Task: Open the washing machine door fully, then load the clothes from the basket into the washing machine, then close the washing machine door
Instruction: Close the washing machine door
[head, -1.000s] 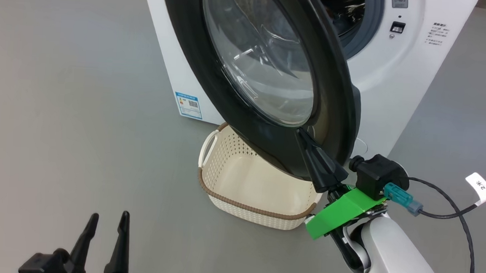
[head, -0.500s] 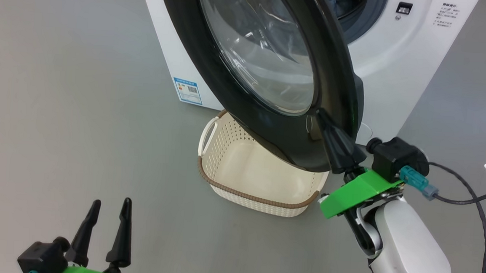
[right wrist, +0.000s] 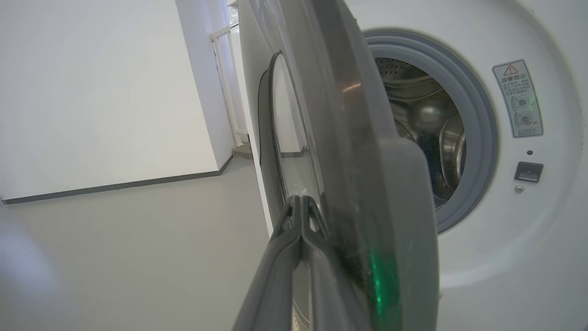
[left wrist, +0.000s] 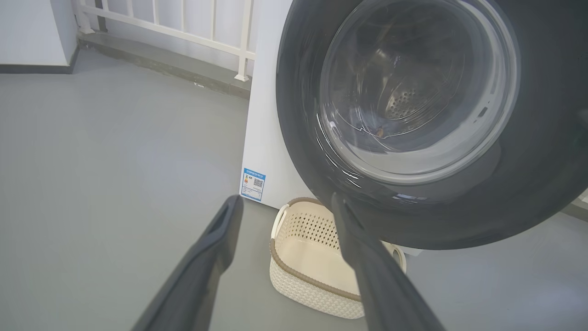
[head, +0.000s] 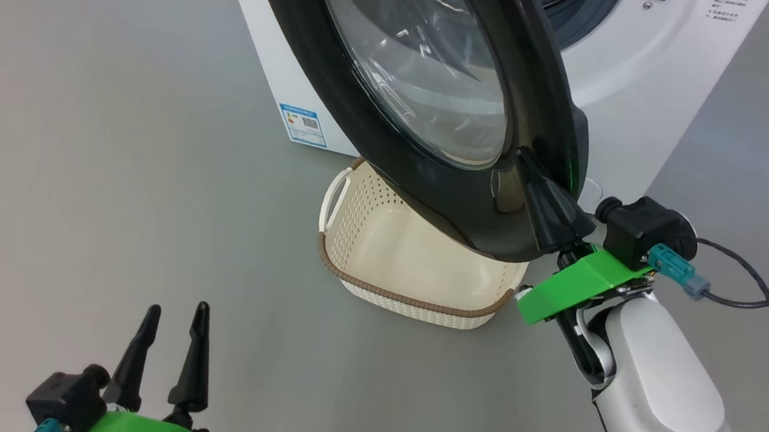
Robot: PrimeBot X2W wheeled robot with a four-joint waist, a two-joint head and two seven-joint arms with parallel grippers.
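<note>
White railing (left wrist: 245,41) borders the grey floor (left wrist: 101,161).

floor (head: 127,160): plain matte grey, left half of head view | wall (right wrist: 92,92): white, upper left of right wrist view | skirting (right wrist: 115,186): dark strip at wall foot | railing (left wrist: 246,41): white bars, top left of left wrist view, on grey kerb (left wrist: 161,66) | light: soft, even

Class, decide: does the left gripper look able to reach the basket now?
Probably yes: bare floor lies between the open left gripper and the basket; the door overhangs only its far side.
</note>
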